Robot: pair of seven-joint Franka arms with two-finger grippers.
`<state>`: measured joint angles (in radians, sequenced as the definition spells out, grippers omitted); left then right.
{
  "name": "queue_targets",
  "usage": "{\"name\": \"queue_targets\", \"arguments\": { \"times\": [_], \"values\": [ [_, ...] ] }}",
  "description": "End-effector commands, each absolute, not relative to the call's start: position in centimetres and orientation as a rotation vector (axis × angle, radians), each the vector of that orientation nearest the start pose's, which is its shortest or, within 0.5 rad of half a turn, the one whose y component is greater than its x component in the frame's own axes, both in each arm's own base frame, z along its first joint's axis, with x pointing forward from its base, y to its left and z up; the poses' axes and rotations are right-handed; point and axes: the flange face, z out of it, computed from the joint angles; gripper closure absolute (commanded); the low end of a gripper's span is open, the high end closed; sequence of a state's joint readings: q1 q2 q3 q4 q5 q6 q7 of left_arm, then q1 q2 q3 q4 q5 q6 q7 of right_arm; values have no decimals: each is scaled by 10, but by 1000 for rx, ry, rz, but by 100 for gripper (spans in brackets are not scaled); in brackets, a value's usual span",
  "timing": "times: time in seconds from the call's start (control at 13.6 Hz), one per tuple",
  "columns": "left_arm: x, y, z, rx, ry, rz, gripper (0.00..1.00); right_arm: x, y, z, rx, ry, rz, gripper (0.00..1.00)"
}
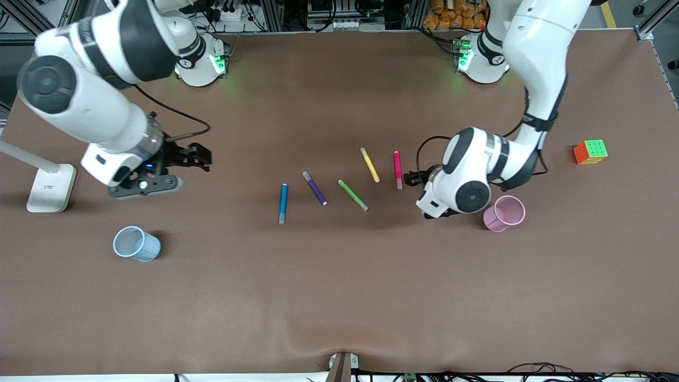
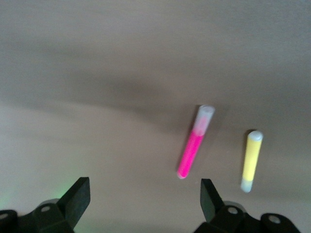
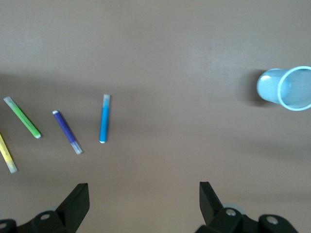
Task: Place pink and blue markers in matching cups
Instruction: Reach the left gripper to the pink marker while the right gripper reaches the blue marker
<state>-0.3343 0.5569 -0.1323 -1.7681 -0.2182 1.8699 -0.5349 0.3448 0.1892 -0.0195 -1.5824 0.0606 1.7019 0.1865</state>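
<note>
Pink marker [image 1: 397, 169] lies on the table near the empty, wide-open left gripper [image 2: 143, 199]; the right gripper [image 3: 143, 199] hovers wide open, empty.

The counter [image 1: 339, 297] wears a matt brown cover, smooth, with a faint ripple near its front edge. The pink marker [image 1: 397, 168] and blue marker [image 1: 283, 202] look like smooth plastic, each with a pale translucent end. The pink cup [image 1: 504, 213] and blue cup [image 1: 136, 244] are thin translucent plastic. The arms' shells are glossy white plastic with black joints. The cube [image 1: 590, 152] has shiny coloured plastic faces.
</note>
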Motion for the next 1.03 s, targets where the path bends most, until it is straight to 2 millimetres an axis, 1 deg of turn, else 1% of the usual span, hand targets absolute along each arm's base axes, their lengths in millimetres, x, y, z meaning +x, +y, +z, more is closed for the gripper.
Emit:
{"name": "queue_targets", "arguments": {
  "times": [0.0, 0.07, 0.22, 0.29, 0.37, 0.51, 0.59, 0.66, 0.73, 0.81, 0.88, 0.95],
  "values": [
    [523, -292, 207, -3072, -340, 762, 0, 586, 231, 499, -3093, -154, 108, 0],
    [520, -298, 198, -3072, -328, 757, 0, 588, 245, 487, -3091, -163, 101, 0],
    [517, -309, 190, -3096, -347, 758, 1, 592, 265, 462, -3096, -159, 98, 0],
    [514, -314, 183, -3104, -352, 760, 5, 593, 274, 450, -3097, -164, 98, 0],
    [513, -317, 183, -3108, -349, 753, 12, 595, 280, 437, -3100, -158, 105, 0],
    [513, -318, 176, -3107, -351, 753, 21, 597, 294, 405, -3110, -171, 138, 0],
    [514, -318, 172, -3113, -358, 740, 22, 597, 302, 387, -3113, -183, 154, 0],
    [515, -317, 170, -3114, -361, 734, 22, 600, 304, 369, -3120, -150, 167, 0],
    [515, -316, 165, -3110, -368, 740, 23, 602, 308, 355, -3118, -120, 170, 0],
    [516, -317, 164, -3116, -369, 728, 27, 601, 315, 343, -3121, -130, 174, 0],
    [516, -317, 160, -3119, -370, 721, 31, 597, 325, 334, -3121, -143, 169, 0],
    [516, -317, 157, -3120, -366, 721, 38, 592, 336, 324, -3122, -153, 164, 0]
  ]
}}
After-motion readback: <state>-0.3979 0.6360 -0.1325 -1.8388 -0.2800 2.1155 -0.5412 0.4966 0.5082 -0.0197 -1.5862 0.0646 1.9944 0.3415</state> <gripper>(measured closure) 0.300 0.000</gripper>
